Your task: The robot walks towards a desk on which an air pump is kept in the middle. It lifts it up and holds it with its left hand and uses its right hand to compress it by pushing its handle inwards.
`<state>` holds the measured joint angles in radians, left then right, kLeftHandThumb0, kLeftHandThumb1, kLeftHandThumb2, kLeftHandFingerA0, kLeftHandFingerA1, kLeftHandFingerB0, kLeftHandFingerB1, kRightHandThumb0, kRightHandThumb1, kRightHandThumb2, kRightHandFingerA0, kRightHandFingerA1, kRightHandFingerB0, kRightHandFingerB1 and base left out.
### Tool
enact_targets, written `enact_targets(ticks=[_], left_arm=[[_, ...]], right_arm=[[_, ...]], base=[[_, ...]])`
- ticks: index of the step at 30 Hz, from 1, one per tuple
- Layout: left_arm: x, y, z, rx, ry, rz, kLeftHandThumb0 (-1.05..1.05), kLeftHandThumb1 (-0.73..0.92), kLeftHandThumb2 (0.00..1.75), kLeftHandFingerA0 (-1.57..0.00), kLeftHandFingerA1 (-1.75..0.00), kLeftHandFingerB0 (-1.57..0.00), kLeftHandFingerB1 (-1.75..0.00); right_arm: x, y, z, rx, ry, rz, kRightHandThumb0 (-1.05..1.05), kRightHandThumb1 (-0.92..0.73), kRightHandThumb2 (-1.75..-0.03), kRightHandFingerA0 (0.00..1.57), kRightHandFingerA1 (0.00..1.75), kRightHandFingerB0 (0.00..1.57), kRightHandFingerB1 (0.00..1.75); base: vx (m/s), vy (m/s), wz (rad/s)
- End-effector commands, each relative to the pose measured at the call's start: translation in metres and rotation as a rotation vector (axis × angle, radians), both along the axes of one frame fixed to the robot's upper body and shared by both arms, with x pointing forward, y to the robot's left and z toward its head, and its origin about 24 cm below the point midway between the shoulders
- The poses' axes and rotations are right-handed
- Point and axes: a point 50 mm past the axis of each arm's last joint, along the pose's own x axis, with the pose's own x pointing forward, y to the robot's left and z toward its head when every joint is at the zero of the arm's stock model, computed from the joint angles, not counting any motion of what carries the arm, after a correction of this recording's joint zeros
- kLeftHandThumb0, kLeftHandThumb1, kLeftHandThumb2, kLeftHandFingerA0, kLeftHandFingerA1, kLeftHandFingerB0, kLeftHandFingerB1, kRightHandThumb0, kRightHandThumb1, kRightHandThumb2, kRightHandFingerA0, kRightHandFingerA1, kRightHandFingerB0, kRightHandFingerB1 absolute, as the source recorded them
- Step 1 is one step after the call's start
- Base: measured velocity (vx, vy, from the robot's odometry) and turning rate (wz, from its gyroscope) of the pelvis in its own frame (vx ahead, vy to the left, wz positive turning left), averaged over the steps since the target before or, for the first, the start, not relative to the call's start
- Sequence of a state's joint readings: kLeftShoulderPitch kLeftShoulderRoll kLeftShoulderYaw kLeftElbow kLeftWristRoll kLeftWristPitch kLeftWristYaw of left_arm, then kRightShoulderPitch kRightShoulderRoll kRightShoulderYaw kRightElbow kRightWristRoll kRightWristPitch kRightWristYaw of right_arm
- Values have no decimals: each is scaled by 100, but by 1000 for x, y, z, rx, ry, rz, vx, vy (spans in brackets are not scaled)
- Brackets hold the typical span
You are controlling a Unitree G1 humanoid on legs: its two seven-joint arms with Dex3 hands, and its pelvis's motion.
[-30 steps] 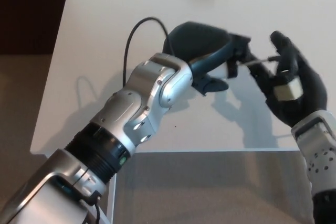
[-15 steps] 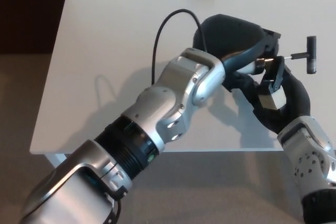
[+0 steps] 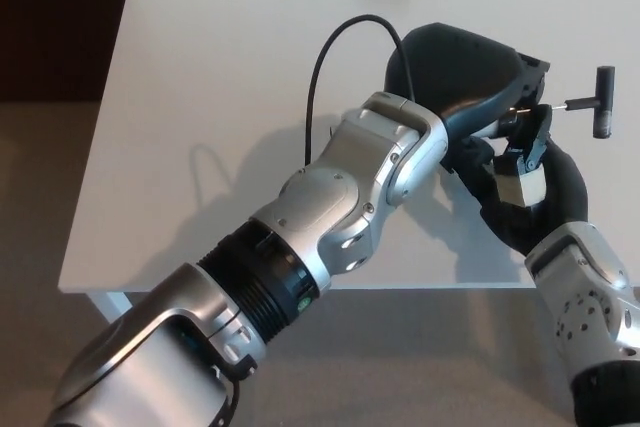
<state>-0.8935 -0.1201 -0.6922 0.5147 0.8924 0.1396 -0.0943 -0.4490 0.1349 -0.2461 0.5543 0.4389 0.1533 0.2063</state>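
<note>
Broadly, the white desk [image 3: 200, 97] fills the view, its near edge running below the arms and its left edge falling away to brown floor [image 3: 40, 247]; the whole left half of the desk is bare, open surface, as is the strip toward the far edge above the pump. The robot's left arm [image 3: 330, 207], silver with a black ribbed collar, crosses from the lower left up toward the right part of the desk. Its left hand [image 3: 455, 72] is wrapped over the air pump [image 3: 515, 112], so the pump body is mostly hidden under the dark hand and only its end shows, held above the desk's right side. The right hand [image 3: 525, 187] sits just below and beside the pump's end, black fingers [image 3: 535, 132] curled up toward the thin metal rod; whether they actually clasp anything cannot be told. The T-shaped handle [image 3: 604, 101] stands out to the right of the pump, clear of both hands, near the desk's right edge. A thin black hose [image 3: 318, 67] arcs up from behind the left wrist over the bare desk.
</note>
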Motion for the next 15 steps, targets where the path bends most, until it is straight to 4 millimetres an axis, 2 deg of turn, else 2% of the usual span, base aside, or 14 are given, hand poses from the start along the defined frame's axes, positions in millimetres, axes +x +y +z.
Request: enact_targets(ticks=[1, 2, 3, 4, 6, 7, 9, 10, 11, 12, 14, 15], left_arm=[[1, 0, 2, 3, -2, -22, -20, 69, 64, -87, -157, -74, -61], [2, 2, 2, 5, 0, -19, -21, 67, 64, -86, -156, -75, -69], [3, 3, 2, 5, 1, -19, -21, 67, 64, -86, -156, -75, -69], [3, 7, 2, -1, 2, -18, -19, 71, 61, -84, -158, -71, -87], [4, 12, 3, -8, 4, -17, -19, 71, 61, -84, -158, -71, -87], [6, 15, 4, -7, 4, -12, -19, 74, 61, -82, -156, -69, -90], [9, 20, 5, -3, 4, -6, -19, 74, 61, -82, -156, -69, -90], [12, 25, 9, -5, 1, 6, -21, 65, 61, -81, -138, -71, -75], [14, 30, 12, -6, -2, 14, -21, 65, 61, -81, -138, -71, -75], [17, 37, 16, -21, 3, 30, -24, 70, 63, -82, -140, -68, -67], [19, 42, 19, -31, 7, 39, -24, 70, 63, -82, -140, -68, -67], [22, 49, 24, -42, 4, 65, -33, 87, 69, -80, -155, -65, -81]], right_arm=[[-1, -11, 7, -22, -56, 23, -34, -56, -113, 0, 47, 0, 47], [-2, -13, 7, -75, -64, 44, -63, -74, -106, 8, 43, 2, 37], [-2, -14, 7, -114, -67, 58, -63, -74, -106, 8, 43, 2, 37], [-4, -17, 6, -107, -65, 73, -74, -68, -98, 3, 40, 8, 40], [-7, -19, 4, -78, -63, 87, -74, -68, -98, 3, 40, 8, 40], [-9, -22, 3, -41, -58, 52, -67, -87, -67, 60, 48, 48, 39], [-12, -25, 1, 2, -49, -1, -67, -87, -67, 60, 48, 48, 39], [-15, -28, -2, -27, -49, -5, -75, -92, -71, 29, 33, 25, 31], [-16, -31, -4, -48, -48, -7, -75, -92, -71, 29, 33, 25, 31], [-19, -36, -7, -71, -37, -9, -80, -92, -75, 6, 24, 6, 23], [-20, -39, -9, -85, -29, -10, -80, -92, -75, 6, 24, 6, 23], [-23, -43, -12, -78, -14, -17, -83, -92, -74, 8, 26, 7, 22]], base=[[0, 0, 0], [0, 0, 0], [0, 0, 0], [0, 0, 0], [0, 0, 0], [0, 0, 0], [0, 0, 0], [0, 0, 0], [0, 0, 0], [0, 0, 0], [0, 0, 0], [0, 0, 0]])
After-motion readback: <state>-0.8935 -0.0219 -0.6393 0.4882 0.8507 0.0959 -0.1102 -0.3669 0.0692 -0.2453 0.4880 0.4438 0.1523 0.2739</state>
